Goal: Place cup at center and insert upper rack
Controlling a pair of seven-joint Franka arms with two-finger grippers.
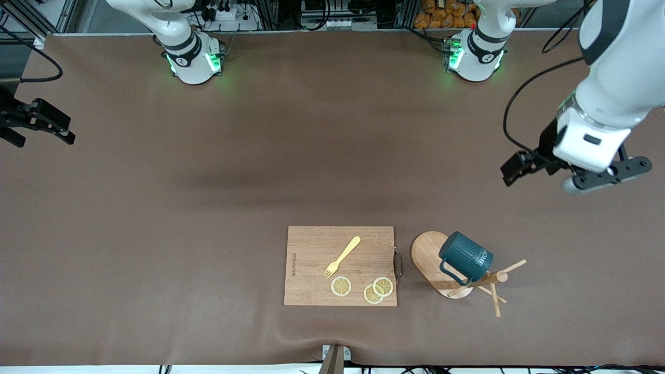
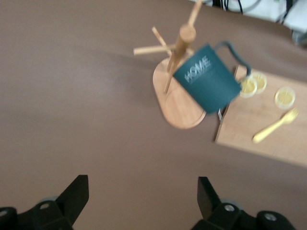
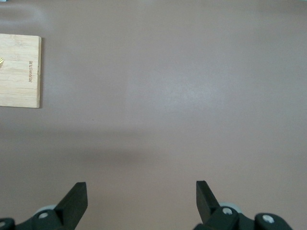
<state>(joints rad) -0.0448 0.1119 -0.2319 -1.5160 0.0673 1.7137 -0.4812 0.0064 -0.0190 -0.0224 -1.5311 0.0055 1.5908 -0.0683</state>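
The dark teal cup (image 1: 466, 257) hangs tilted on a peg of the bamboo upper rack (image 1: 428, 254), which stands upright beside the cutting board. The left wrist view shows the cup (image 2: 207, 79) with white lettering, against the rack's post (image 2: 180, 48). My left gripper (image 1: 605, 176) hovers over bare brown table at the left arm's end, apart from the rack, open and empty (image 2: 142, 196). My right gripper (image 1: 31, 127) waits at the right arm's end of the table, open over bare covering (image 3: 141, 199).
A rectangular wooden cutting board (image 1: 311, 259) lies beside the rack toward the right arm's end, carrying a yellow fork (image 1: 342, 256) and lemon slices (image 1: 341, 286). Its corner shows in the right wrist view (image 3: 19, 72). Brown covering spans the table's middle.
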